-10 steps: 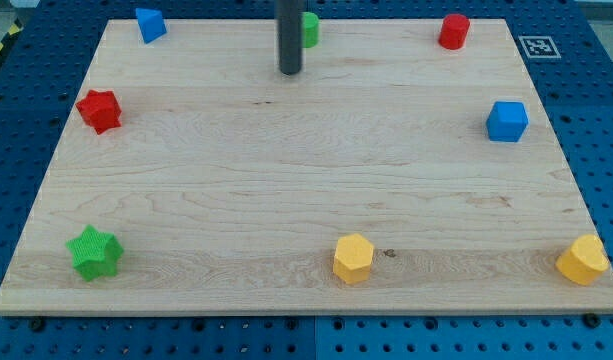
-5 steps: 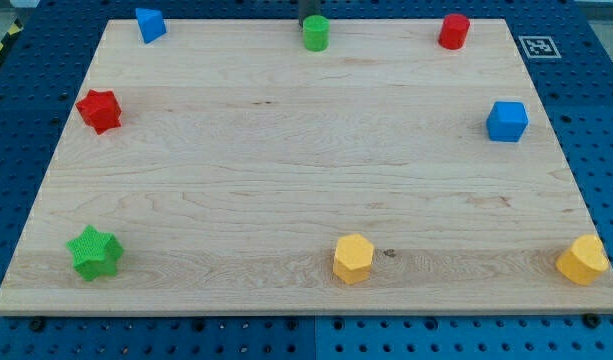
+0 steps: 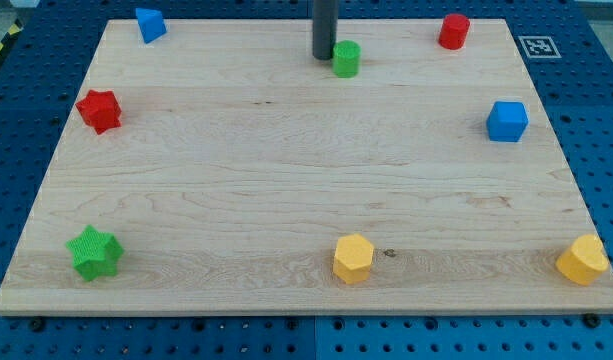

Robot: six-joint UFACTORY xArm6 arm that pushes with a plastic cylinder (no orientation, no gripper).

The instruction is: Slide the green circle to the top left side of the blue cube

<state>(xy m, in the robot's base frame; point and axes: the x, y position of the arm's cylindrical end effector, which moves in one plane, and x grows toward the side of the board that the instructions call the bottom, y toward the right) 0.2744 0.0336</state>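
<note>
The green circle [image 3: 346, 58], a short green cylinder, stands near the top middle of the wooden board [image 3: 286, 200]. My tip [image 3: 323, 55] is just to its upper left, touching or almost touching it. The blue cube [image 3: 507, 120] sits near the board's right edge, well to the right of and a little below the green circle.
A red cylinder [image 3: 453, 31] stands at the top right and a blue triangular block [image 3: 149, 24] at the top left. A red star [image 3: 99, 109] is at the left and a green star [image 3: 95, 252] at the bottom left. Two yellow blocks [image 3: 353, 258] [image 3: 583, 260] lie along the bottom.
My tip went from left of the green circle up behind it, then came down at its upper left. The green circle has slid down and to the right.
</note>
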